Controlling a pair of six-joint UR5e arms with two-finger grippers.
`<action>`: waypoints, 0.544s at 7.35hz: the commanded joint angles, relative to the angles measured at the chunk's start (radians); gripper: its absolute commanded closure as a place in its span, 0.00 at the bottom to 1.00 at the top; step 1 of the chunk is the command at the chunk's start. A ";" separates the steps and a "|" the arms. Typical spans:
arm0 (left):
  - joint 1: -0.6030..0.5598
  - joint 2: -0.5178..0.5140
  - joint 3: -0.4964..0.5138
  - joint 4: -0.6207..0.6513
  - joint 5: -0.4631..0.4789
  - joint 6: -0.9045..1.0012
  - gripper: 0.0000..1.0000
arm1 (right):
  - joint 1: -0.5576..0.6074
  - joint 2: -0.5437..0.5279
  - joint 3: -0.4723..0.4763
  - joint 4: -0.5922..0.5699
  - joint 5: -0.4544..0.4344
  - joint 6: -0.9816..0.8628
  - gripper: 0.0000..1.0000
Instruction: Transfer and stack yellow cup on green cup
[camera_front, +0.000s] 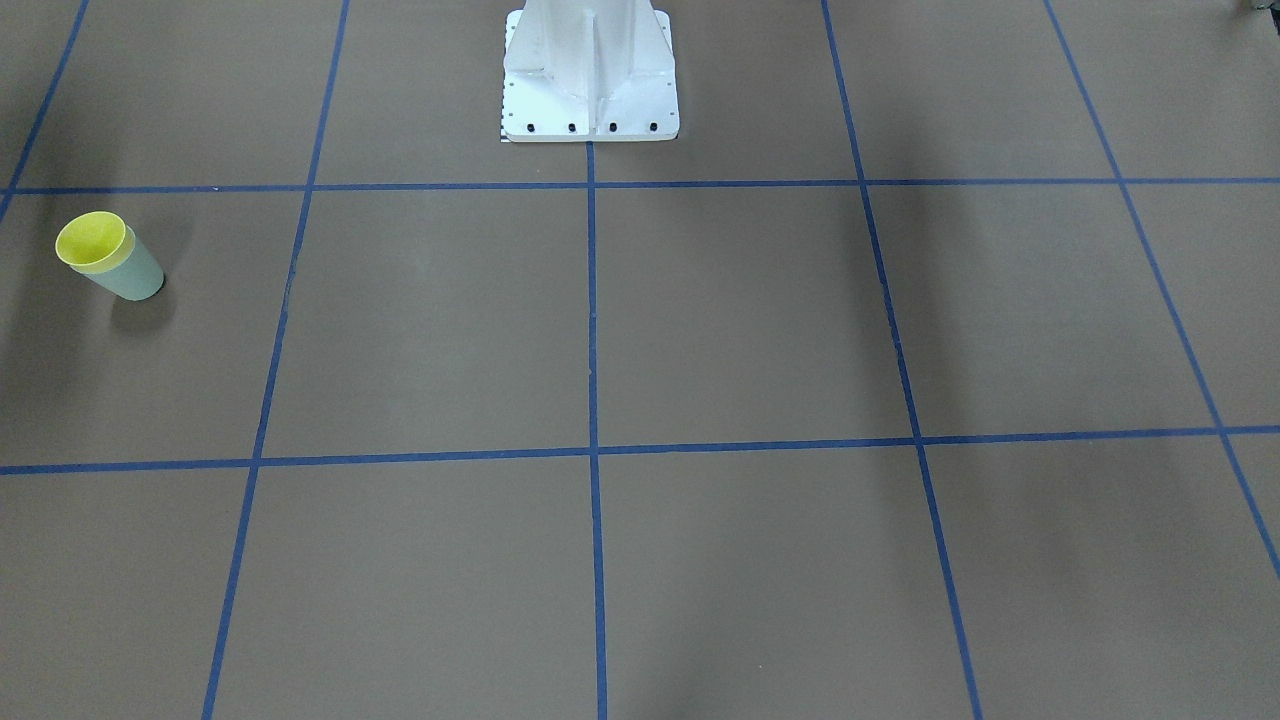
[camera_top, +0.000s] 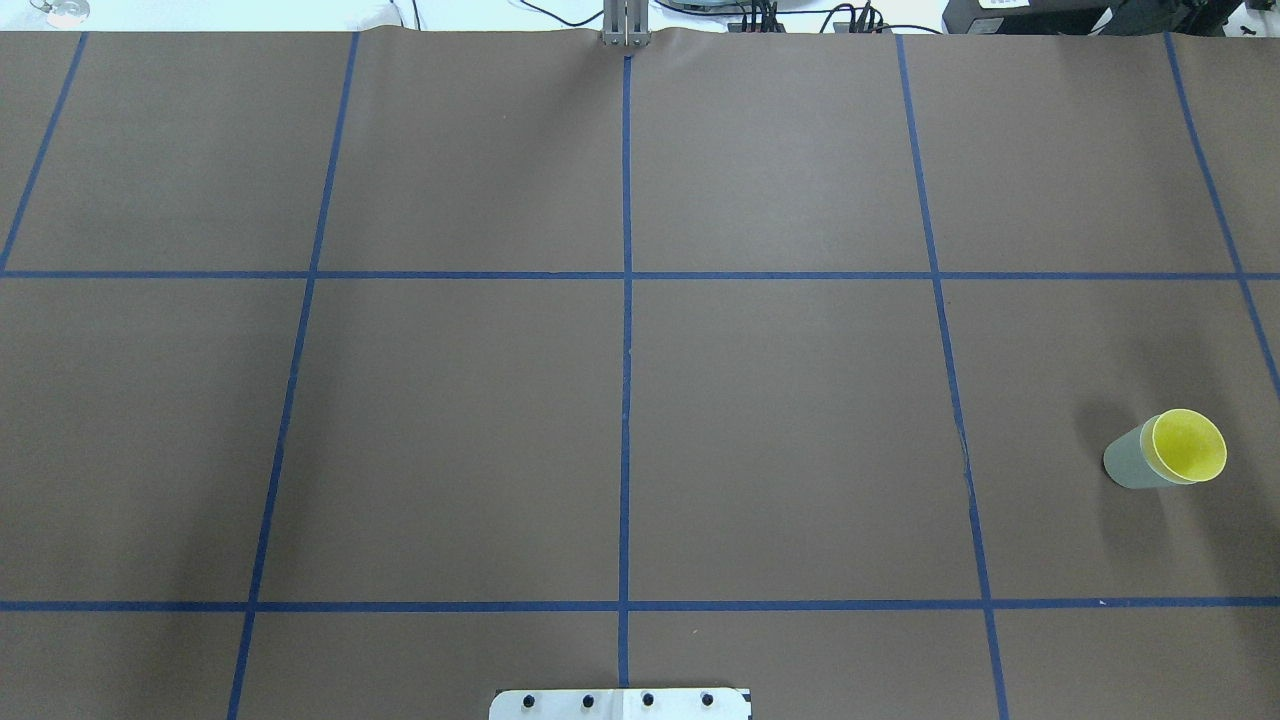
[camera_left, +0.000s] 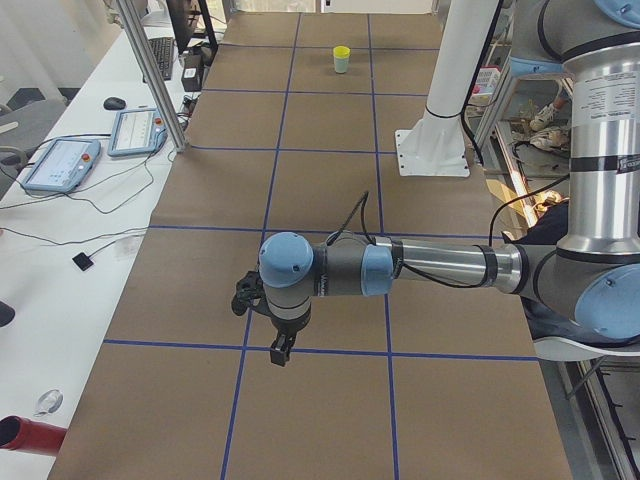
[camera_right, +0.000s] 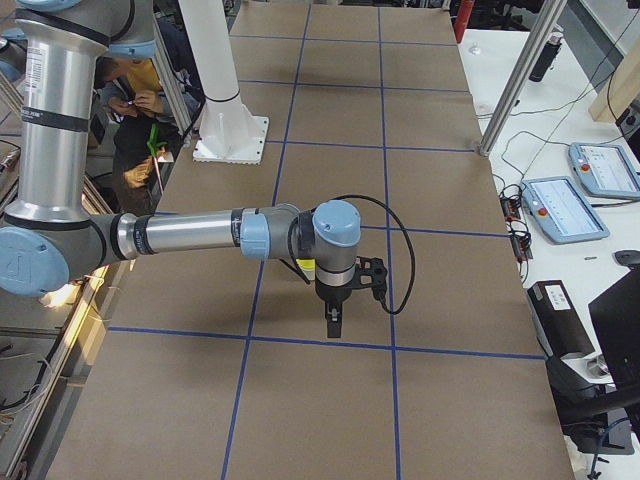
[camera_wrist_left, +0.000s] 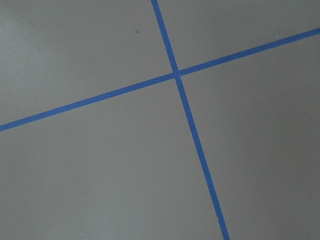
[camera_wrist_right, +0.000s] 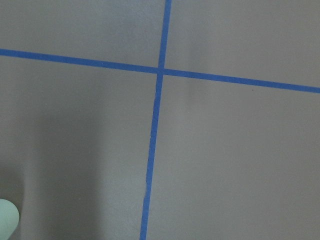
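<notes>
The yellow cup (camera_front: 92, 240) sits nested inside the green cup (camera_front: 135, 275), with only its rim and inside showing. The pair stands upright on the brown table, far to the robot's right in the overhead view, yellow cup (camera_top: 1188, 444) in green cup (camera_top: 1128, 462). In the exterior left view the pair (camera_left: 342, 58) is small at the far end. My left gripper (camera_left: 280, 350) hangs over a blue tape line far from the cups. My right gripper (camera_right: 332, 325) hangs well above the table near the cups' end. I cannot tell whether either gripper is open or shut.
The white robot pedestal (camera_front: 590, 80) stands at the table's middle near edge. Blue tape lines (camera_top: 626, 300) divide the brown surface into squares. Teach pendants (camera_left: 60, 165) and cables lie on a white side table beyond an aluminium post (camera_left: 150, 75). A person (camera_right: 140, 100) sits behind the robot.
</notes>
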 joint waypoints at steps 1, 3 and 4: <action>0.002 -0.001 0.000 -0.001 0.000 -0.061 0.00 | 0.001 -0.005 -0.012 -0.002 0.003 0.004 0.00; 0.003 -0.001 0.015 -0.008 0.001 -0.060 0.00 | 0.001 -0.011 -0.012 -0.002 0.006 0.004 0.00; 0.003 -0.001 0.018 -0.019 0.000 -0.060 0.00 | 0.001 -0.011 -0.012 0.000 0.006 0.004 0.00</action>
